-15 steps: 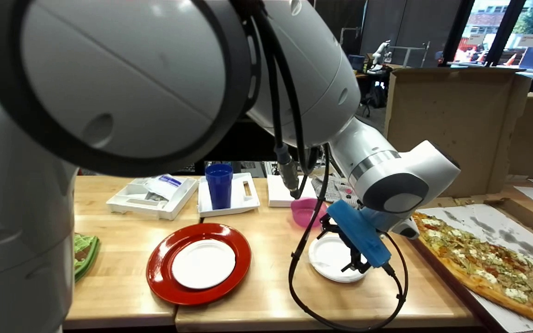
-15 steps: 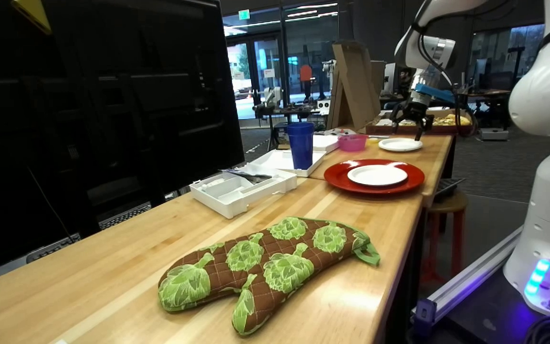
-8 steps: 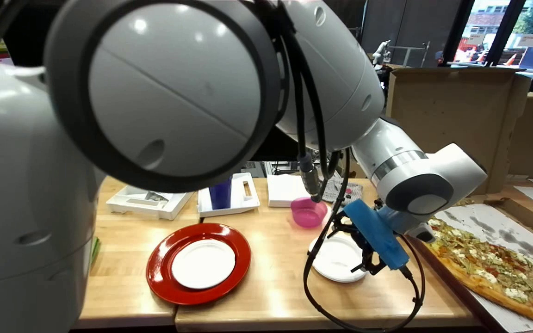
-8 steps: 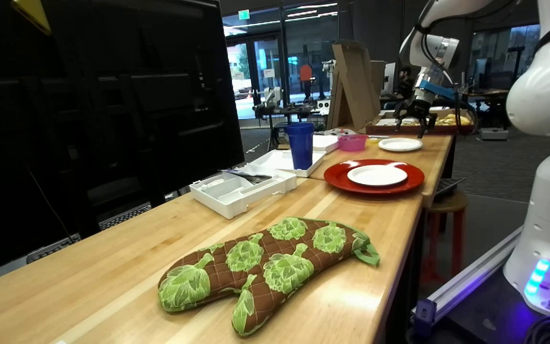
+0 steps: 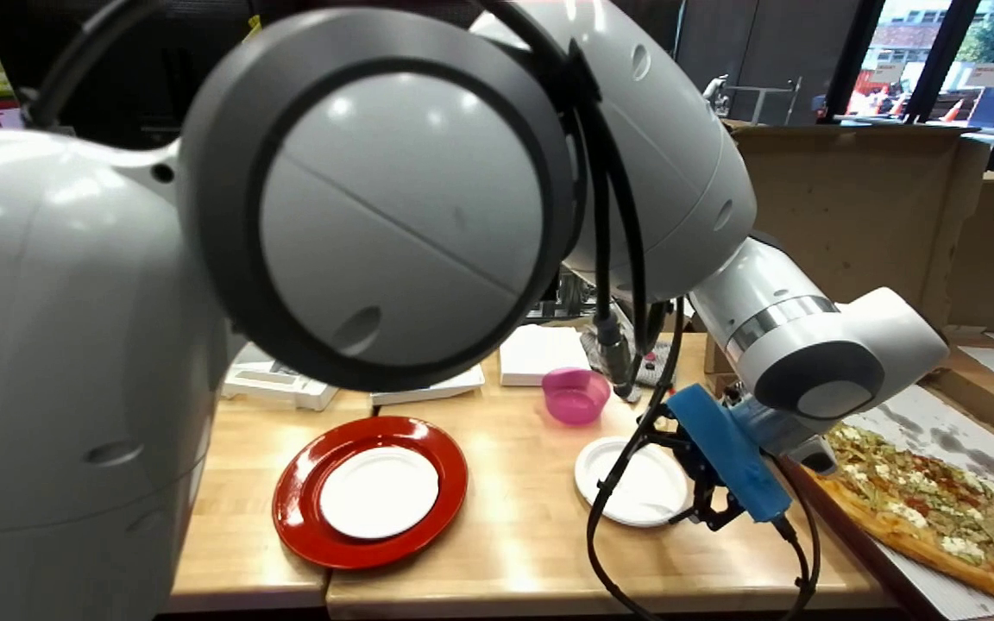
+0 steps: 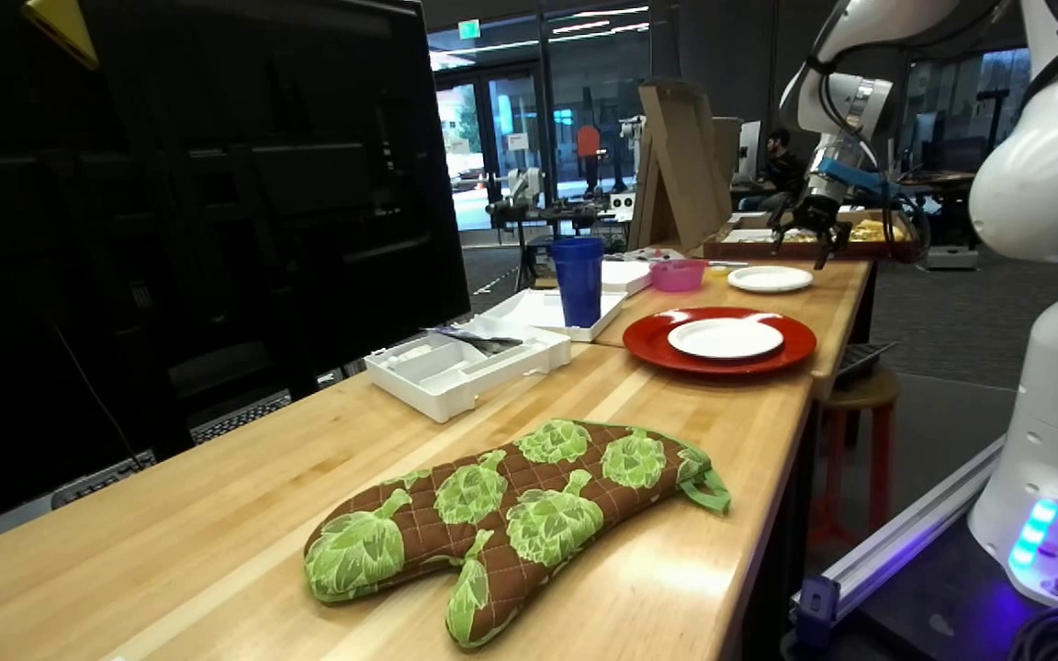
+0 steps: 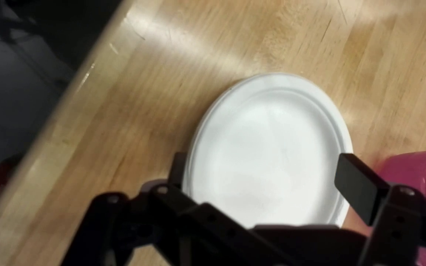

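My gripper [image 5: 666, 467] is open and empty, its fingers apart above a round white plate [image 5: 648, 490] on the wooden table. In an exterior view the gripper [image 6: 799, 254] hangs just above and beyond the plate [image 6: 770, 278]. In the wrist view the plate [image 7: 268, 147] lies between the two black fingertips [image 7: 266, 179]; one is at the left rim, one over the right rim. I cannot tell whether either touches it. A pink bowl [image 7: 416, 171] sits beside the right finger and also shows in an exterior view [image 5: 576, 401].
A red plate [image 5: 300, 492] bears a smaller white plate [image 5: 380, 492]. An open pizza box holds a pizza [image 5: 937, 500]; its lid [image 5: 842, 250] stands upright. A blue cup [image 6: 578, 280], white trays [image 6: 437, 395] and an oven mitt [image 6: 511, 514] lie along the table. A cable [image 5: 594, 552] loops below the gripper.
The arm and open gripper have moved rightward in both exterior views, toward the pizza box, across the white plate. The arm now hides the blue cup in an exterior view. The plates stay put.
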### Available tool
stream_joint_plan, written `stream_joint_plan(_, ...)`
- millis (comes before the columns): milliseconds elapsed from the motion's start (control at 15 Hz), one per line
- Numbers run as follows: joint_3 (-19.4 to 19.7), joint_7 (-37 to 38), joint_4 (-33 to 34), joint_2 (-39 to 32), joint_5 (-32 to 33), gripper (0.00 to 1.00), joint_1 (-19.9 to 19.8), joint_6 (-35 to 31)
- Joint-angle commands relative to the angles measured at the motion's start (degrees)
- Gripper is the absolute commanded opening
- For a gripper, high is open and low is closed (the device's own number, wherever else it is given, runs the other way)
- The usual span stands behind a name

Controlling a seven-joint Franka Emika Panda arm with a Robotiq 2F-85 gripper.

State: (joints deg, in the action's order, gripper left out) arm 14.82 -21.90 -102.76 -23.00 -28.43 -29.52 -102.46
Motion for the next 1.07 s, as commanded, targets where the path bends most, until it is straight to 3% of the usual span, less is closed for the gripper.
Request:
stream_joint_plan(0, -0.7, -0.6, 2.5, -2.6, -1.2, 1.00, -1.2, 3.2)
stream_joint_plan(1000, -1.3, -0.2, 7.3, -6.7, -1.0, 1.00, -3.8, 7.9)
